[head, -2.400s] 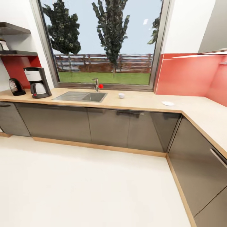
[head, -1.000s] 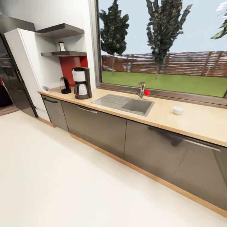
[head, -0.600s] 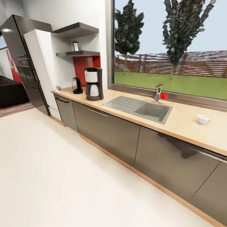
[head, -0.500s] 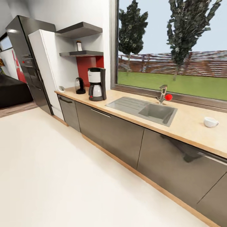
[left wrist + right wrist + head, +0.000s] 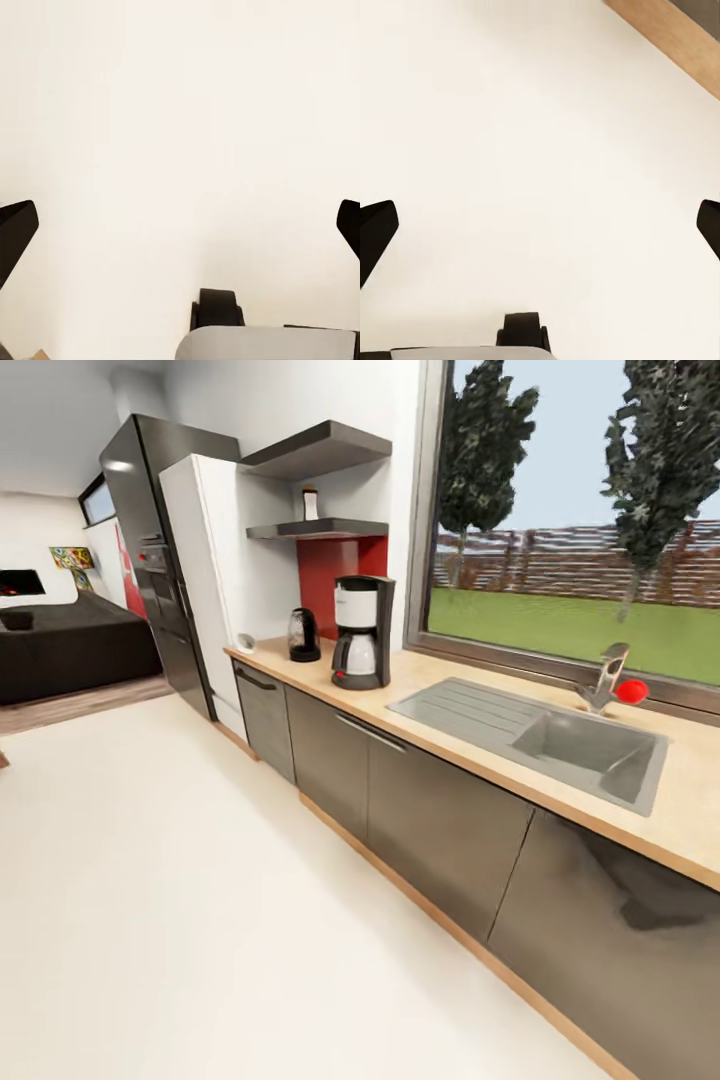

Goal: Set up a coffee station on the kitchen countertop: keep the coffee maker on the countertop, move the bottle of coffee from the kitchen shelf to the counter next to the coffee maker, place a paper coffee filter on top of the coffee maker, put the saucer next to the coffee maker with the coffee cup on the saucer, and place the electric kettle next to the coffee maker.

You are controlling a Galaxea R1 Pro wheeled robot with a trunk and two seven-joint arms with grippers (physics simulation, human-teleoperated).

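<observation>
Coffee maker (image 5: 362,632): stood upright on the worktop (image 5: 470,752), left of centre in the head view, just left of the window frame.
Kettle (image 5: 303,635): stood on the same worktop just left of the coffee maker, near it but apart.
Bottle of coffee (image 5: 310,503): stood on the lower dark shelf (image 5: 318,529), upper middle of the frame, above the kettle and coffee maker.
Filter, cup, saucer: a small pale item lay at the worktop's far left end; too small to tell what it was.
Sink (image 5: 545,731): steel, set into the worktop at right of the frame, tap with a red knob behind it.
Left gripper (image 5: 180,232): fingers spread wide apart at the picture's edges, nothing between them, pale floor beyond.
Right gripper (image 5: 540,232): likewise apart and empty, over the floor (image 5: 200,920), a strip of wooden plinth in the upper right corner.
Stage: seemingly on the way, with open floor between robot and station.
Risk: the bottle sat high against the wall; a reach from too far off could tip it off the shelf, and an arm passing low could knock the kettle or coffee maker.
</observation>
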